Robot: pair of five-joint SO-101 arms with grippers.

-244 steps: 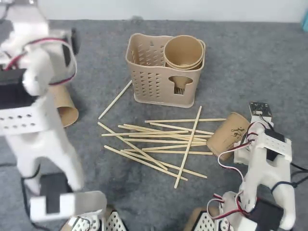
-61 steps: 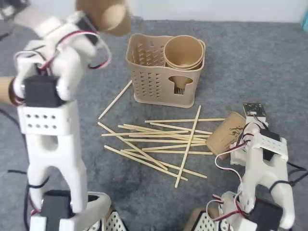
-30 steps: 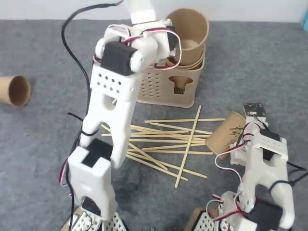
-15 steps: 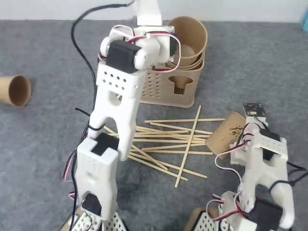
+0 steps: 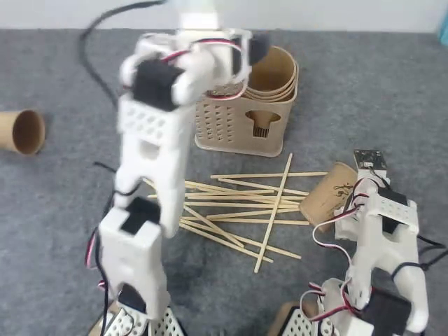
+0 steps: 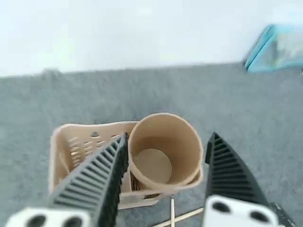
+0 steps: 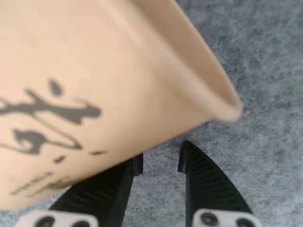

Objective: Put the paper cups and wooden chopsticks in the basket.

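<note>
The basket (image 5: 234,129) was set at 12 o'clock on the grey bench (image 5: 392,91). A stack of paper cups (image 5: 274,70) was tucked inside it, mouths up, on its 3 o'clock side. The left arm (image 5: 157,133) was held high over the basket. In the left wrist view, the left jaws were spread wide, one on each side of the top cup (image 6: 163,153). Nothing was gripped between them. Whether that cup was touched by them could not be told.

The wooden chopsticks (image 5: 231,208) were laid in a loose pile in the middle of the bench, at 6 o'clock from the basket. Most were laid side to side, and a few were crossed over the rest.

A loose cup (image 5: 22,131) was laid on its side at 9 o'clock, well apart from the basket. A marked cup (image 5: 333,192), with dark squiggles on it, was laid on its side at 4 o'clock. It was found near the ends of the chopsticks and just beside the right arm (image 5: 381,231). In the right wrist view, the right jaws were parted only a little, close by the marked cup, and nothing was held in them.
</note>
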